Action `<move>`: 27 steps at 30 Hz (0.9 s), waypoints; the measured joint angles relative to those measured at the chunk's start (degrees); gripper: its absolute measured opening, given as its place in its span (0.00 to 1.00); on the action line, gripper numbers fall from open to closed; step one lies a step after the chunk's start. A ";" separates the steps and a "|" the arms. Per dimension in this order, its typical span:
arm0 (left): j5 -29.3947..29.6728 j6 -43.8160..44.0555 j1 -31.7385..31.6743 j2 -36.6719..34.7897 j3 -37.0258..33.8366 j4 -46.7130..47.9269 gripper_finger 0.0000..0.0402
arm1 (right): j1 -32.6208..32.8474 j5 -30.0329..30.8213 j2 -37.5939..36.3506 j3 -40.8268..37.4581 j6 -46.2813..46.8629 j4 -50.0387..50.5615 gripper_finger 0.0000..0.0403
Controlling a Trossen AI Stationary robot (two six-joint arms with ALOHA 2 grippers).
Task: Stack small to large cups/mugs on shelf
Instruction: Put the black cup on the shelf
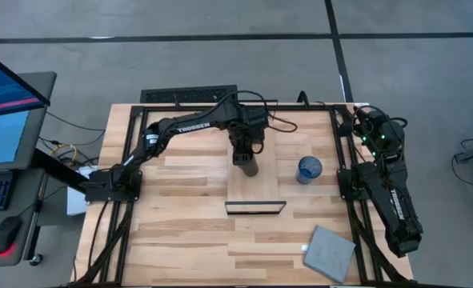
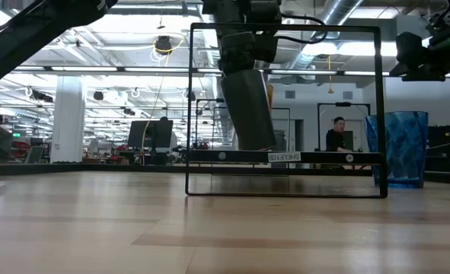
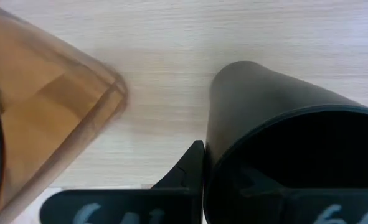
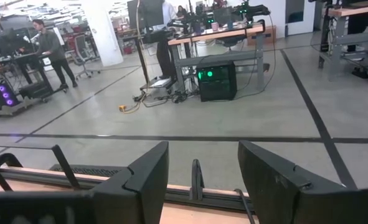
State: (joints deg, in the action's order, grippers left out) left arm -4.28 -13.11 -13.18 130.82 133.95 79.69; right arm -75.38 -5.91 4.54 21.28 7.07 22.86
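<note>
Left gripper (image 1: 245,152) sits over the middle of the shelf (image 1: 254,164), fingers clamped on the black cup (image 1: 247,166): the left wrist view shows one dark finger (image 3: 187,174) pressed against the cup's outer wall, open rim toward the camera. In the low view the black cup (image 2: 249,106) hangs tilted, above the shelf plank, behind the thin black frame (image 2: 285,110) (whether its base touches the wood is not clear). The amber tumbler (image 3: 43,106) stands just beside the black cup on the light plank; a sliver of it shows past the cup in the low view. Blue cup (image 1: 309,169) stands upright on the table, right of the shelf and apart from it; the low view puts it at the frame's right post. Grey pad (image 1: 330,253) lies near the table's front right corner. Right gripper (image 4: 199,180) is parked at the table's right rear edge, fingers spread, nothing between them, facing the room.
</note>
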 joint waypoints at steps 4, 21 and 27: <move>-0.10 -0.10 -0.23 0.04 -0.02 0.12 0.00 | -0.01 0.00 0.01 0.00 0.00 -0.07 0.53; 0.26 1.63 -0.23 0.24 -0.11 0.08 0.02 | -0.01 0.00 0.00 0.00 -0.04 -0.05 0.53; 1.44 2.60 -0.16 0.57 -0.26 0.58 0.11 | -0.01 0.00 0.00 0.00 -0.04 -0.05 0.53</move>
State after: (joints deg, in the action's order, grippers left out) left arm -2.85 -10.52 -13.34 131.39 133.69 80.27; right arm -75.40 -5.91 4.54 21.28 7.03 22.81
